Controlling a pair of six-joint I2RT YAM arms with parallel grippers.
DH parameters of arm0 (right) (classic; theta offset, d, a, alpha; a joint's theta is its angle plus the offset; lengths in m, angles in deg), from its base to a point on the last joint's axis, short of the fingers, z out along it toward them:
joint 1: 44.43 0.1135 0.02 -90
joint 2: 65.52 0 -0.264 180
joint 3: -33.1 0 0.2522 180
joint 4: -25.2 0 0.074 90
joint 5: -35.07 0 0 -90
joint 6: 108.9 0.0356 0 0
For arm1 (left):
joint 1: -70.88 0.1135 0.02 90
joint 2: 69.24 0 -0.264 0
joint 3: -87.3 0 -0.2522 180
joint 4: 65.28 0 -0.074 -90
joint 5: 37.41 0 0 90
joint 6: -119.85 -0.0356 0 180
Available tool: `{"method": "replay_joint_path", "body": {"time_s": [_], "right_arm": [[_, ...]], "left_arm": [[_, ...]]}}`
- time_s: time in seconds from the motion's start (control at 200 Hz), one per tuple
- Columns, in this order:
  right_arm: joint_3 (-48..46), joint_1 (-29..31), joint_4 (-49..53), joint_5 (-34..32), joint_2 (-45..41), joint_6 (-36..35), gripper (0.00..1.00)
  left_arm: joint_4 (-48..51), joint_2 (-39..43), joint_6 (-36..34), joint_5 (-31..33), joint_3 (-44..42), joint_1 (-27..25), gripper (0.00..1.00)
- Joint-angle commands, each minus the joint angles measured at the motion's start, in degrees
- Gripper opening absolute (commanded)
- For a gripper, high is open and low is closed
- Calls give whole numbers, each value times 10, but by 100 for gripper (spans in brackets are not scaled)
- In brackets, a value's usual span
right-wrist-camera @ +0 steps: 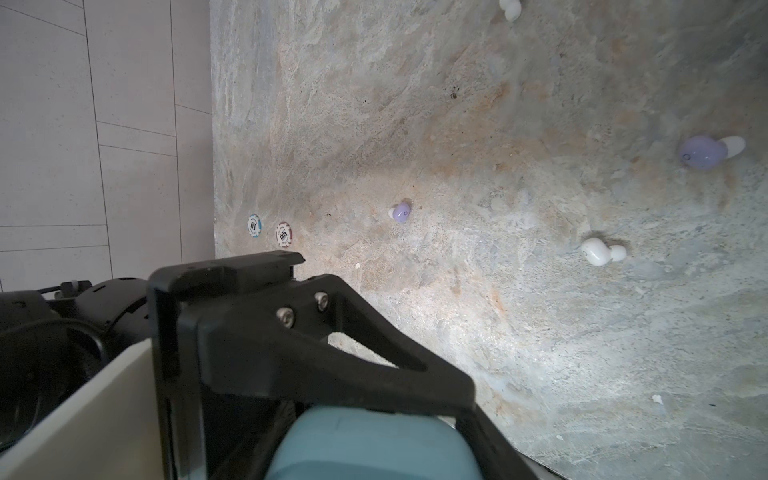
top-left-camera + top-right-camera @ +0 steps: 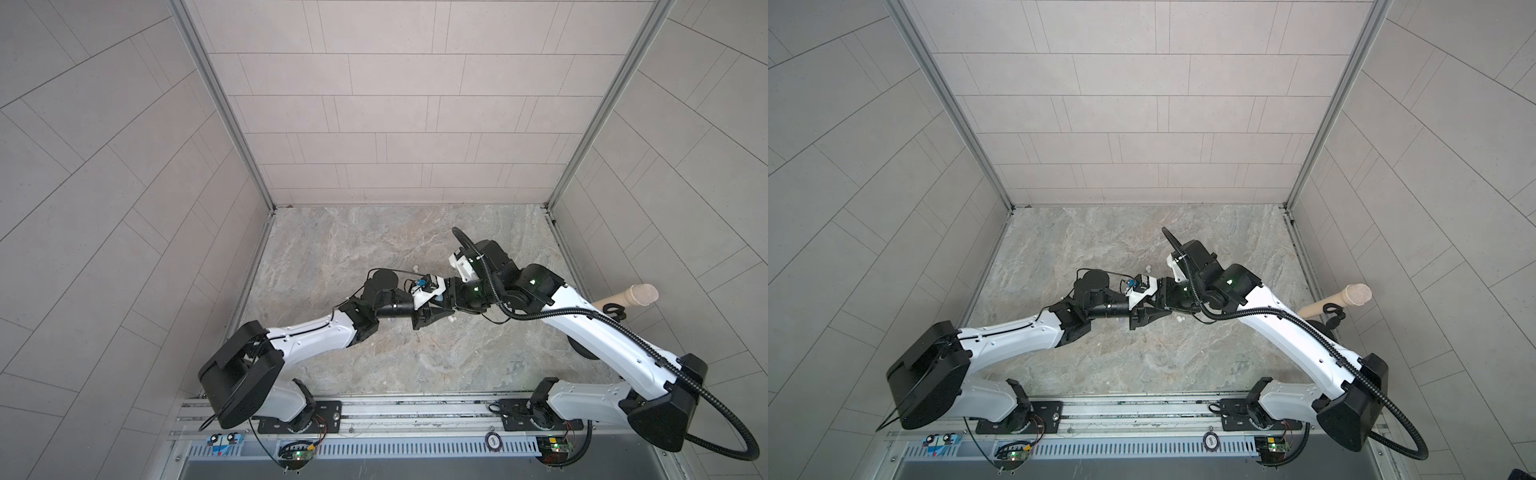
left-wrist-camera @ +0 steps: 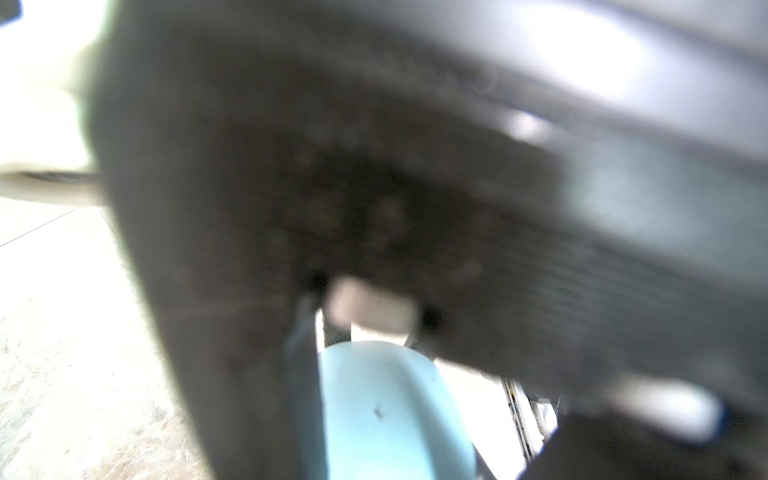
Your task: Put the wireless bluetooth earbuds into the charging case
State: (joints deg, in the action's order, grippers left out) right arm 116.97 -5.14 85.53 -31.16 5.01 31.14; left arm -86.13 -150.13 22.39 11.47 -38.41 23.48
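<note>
The two arms meet over the middle of the table. My left gripper [image 2: 434,311] is shut on the light blue charging case [image 3: 386,415], which also fills the near edge of the right wrist view [image 1: 374,449]. My right gripper [image 2: 444,300] presses up against the same case, and its own fingers are hidden. Loose earbuds lie on the table in the right wrist view: a lilac one [image 1: 401,212], a second lilac one [image 1: 702,151], a white one [image 1: 598,251] and another white one [image 1: 510,8]. A white earbud [image 2: 452,319] also shows in a top view.
Two poker chips [image 1: 254,225] [image 1: 284,235] lie by the table's edge against the tiled wall. A beige microphone [image 2: 627,297] pokes in at the right side. The blurred black body of the right gripper blocks most of the left wrist view.
</note>
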Motion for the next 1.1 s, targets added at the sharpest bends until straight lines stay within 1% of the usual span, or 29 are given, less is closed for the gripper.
{"method": "replay_joint_path", "body": {"time_s": [0.0, 0.05, 0.06, 0.08, 0.095, 0.15, 0.185, 0.2, 0.21, 0.24, 0.255, 0.35, 0.466, 0.541, 0.611, 0.701, 0.796, 0.846, 0.906, 1.021, 1.096], "right_arm": [[5, 2, 8, -18, -9, 2, 52], [6, 0, 18, -28, -12, -6, 51], [6, -1, 20, -31, -13, -7, 51], [7, -3, 24, -36, -15, -10, 51], [6, -6, 28, -41, -17, -12, 51], [2, -14, 38, -54, -30, -15, 50], [-3, -21, 40, -60, -40, -19, 50], [-6, -24, 42, -63, -44, -23, 50], [-7, -26, 42, -65, -47, -24, 50], [-13, -32, 45, -73, -57, -30, 50], [-15, -35, 45, -76, -62, -34, 50], [-38, -64, 59, -94, -94, -63, 50], [-80, -124, 86, -106, -120, -103, 50], [-114, -173, 97, -110, -133, -136, 50], [-148, -216, 103, -120, -142, -166, 51], [-187, -266, 101, -140, -149, -195, 52], [-221, -307, 91, -159, -153, -211, 52], [-238, -320, 82, -175, -155, -212, 52], [-245, -329, 59, -173, -151, -208, 53], [-258, -342, 39, -209, -132, -197, 53], [-285, -365, 4, -206, -124, -182, 53]], "left_arm": [[6, 17, -8, -6, 16, -3, 0], [7, 17, -8, -4, 16, -3, 0], [7, 17, -7, -2, 16, -3, 2], [8, 17, -6, -1, 16, -2, 17], [9, 17, -5, 0, 15, -2, 24], [9, 17, -3, -1, 11, 1, 47], [5, 18, 2, 0, 8, 3, 68], [2, 18, 4, 1, 4, 4, 74], [1, 19, 7, 2, 4, 5, 81], [-3, 19, 14, 4, -1, 9, 96], [-6, 19, 16, 5, -3, 10, 100], [-21, 27, 40, 26, -19, 20, 100], [-7, 46, 61, 83, -31, 26, 100], [24, 62, 66, 144, -32, 28, 100], [73, 76, 68, 199, -24, 31, 100], [129, 89, 75, 239, -11, 41, 100], [159, 99, 90, 272, -7, 48, 100], [175, 103, 96, 289, -5, 50, 100], [189, 104, 112, 320, -5, 52, 100], [224, 102, 124, 336, 5, 57, 100], [225, 106, 131, 350, 2, 58, 100]]}}
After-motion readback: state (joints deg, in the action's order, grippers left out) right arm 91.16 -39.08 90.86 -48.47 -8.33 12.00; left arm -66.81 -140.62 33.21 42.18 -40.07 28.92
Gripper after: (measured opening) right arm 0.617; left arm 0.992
